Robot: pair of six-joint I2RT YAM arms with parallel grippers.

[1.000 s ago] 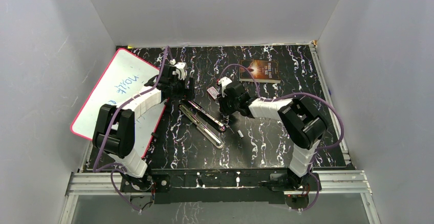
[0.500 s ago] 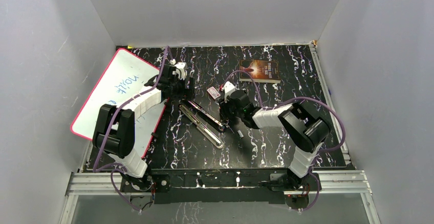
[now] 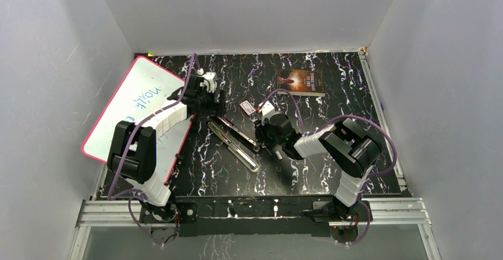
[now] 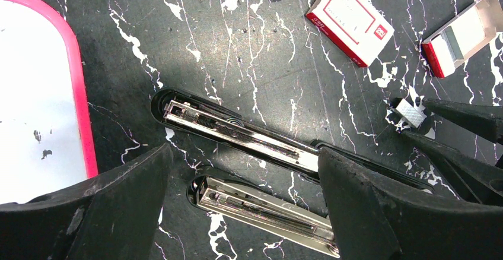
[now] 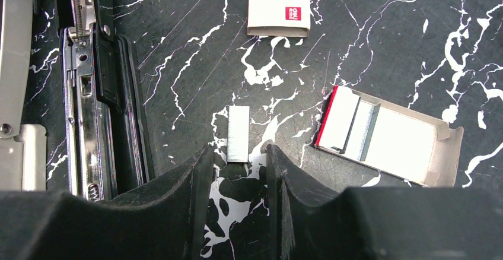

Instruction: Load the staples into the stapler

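The stapler [image 3: 234, 136] lies folded open on the black marbled table, its chrome magazine [image 4: 237, 132] and its other arm [image 4: 261, 209] side by side. My left gripper [image 4: 244, 156] hovers wide open over the stapler's end, holding nothing. One short strip of staples [image 5: 238, 133] lies flat on the table just right of the stapler [image 5: 89, 123]. My right gripper [image 5: 238, 150] is low over it, open, with the strip's near end in the gap between the tips and touching neither finger. The same strip of staples [image 4: 411, 110] shows between the right gripper's tips in the left wrist view.
An open staple box [image 5: 385, 135] lies right of the strip, with a closed one [image 5: 279, 5] beyond it. A pink-rimmed whiteboard [image 3: 139, 102] leans at the left and a book [image 3: 301, 82] lies at the back. Grey walls enclose the table.
My right gripper has shifted only slightly, low by the loose strip, and its jaws have widened a little. The left arm has not moved.
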